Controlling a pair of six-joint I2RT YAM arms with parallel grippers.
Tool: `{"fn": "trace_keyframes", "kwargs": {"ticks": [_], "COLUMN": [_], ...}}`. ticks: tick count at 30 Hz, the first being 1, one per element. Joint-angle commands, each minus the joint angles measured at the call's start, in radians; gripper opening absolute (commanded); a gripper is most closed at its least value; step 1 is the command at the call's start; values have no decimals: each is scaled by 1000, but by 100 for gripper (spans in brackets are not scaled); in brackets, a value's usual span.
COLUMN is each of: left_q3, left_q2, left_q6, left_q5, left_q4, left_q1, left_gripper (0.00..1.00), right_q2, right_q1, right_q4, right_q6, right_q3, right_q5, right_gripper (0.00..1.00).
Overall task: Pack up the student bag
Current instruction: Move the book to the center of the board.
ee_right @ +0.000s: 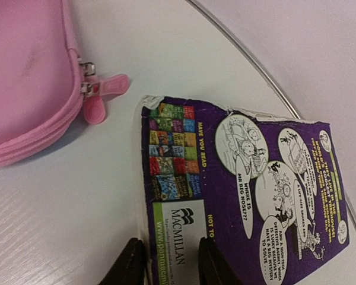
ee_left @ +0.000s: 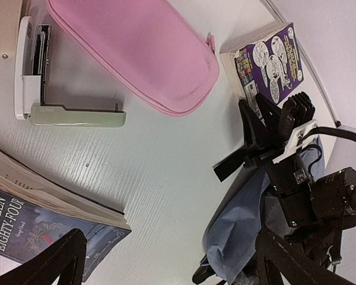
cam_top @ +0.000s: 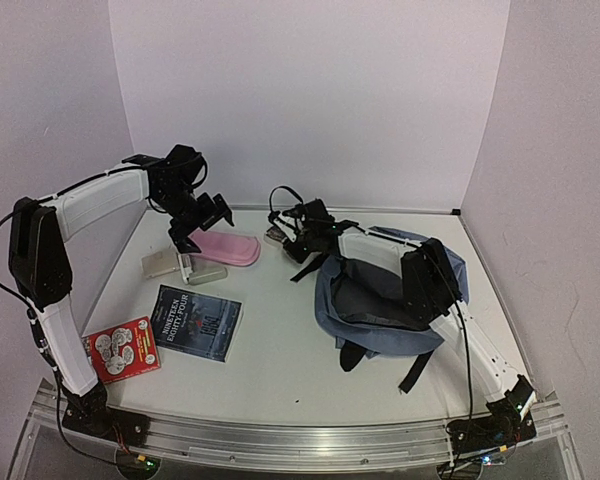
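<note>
The blue-grey student bag (cam_top: pixel 380 335) lies open on the right of the table, and a fold of it shows in the left wrist view (ee_left: pixel 237 237). A purple paperback (ee_right: pixel 249 190) lies flat at the back, just left of the bag (ee_left: pixel 267 59). My right gripper (cam_top: pixel 283 238) is down at the paperback's near corner. Its jaws are closing, one finger beside the page edge and one over the cover (ee_right: pixel 169 264). My left gripper (cam_top: pixel 195 225) hovers wide open and empty (ee_left: pixel 169 240) above the pink pencil case (cam_top: pixel 230 247).
The pink pencil case (ee_left: pixel 136 53) lies next to a grey stapler (cam_top: pixel 180 265). A dark "Nineteen Eighty-Four" book (cam_top: pixel 195 322) and a red booklet (cam_top: pixel 122 348) lie at the front left. Walls close the back and sides.
</note>
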Motion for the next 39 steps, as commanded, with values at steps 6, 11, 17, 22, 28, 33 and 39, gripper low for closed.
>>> {"fn": "trace_keyframes", "kwargs": {"ticks": [6,11,17,22,28,33,39], "left_q3": [1,-13,-35,-83,-125,-74,-32], "left_q2": [-56,-51,-20,28,96,188,272], "left_q6": [11,13,12,14,6,15,-17], "left_q5": [-10,5,58,152,226,252,242], "left_q4": [-2,21,90,183,250,227,196], "left_q1": [13,14,14,13,-9,-81,-158], "left_gripper": [99,99,95,84,65,56,57], "right_q2": [-97,-220,-371,-499,-649,-774,-845], "right_q1": [29,70,127,174,189,148,102], "right_q4": [-350,-374,-373,-369,-358,-353,-340], "right_q6": [-80,-113,-80,-60,-33,31,103], "right_q3": [-196,-419,-656,-823,-906,-915,-984], "right_q5": [-171,-241,-313,-411,-515,-555,-546], "right_gripper": [13,10,9,10,22,44,61]}}
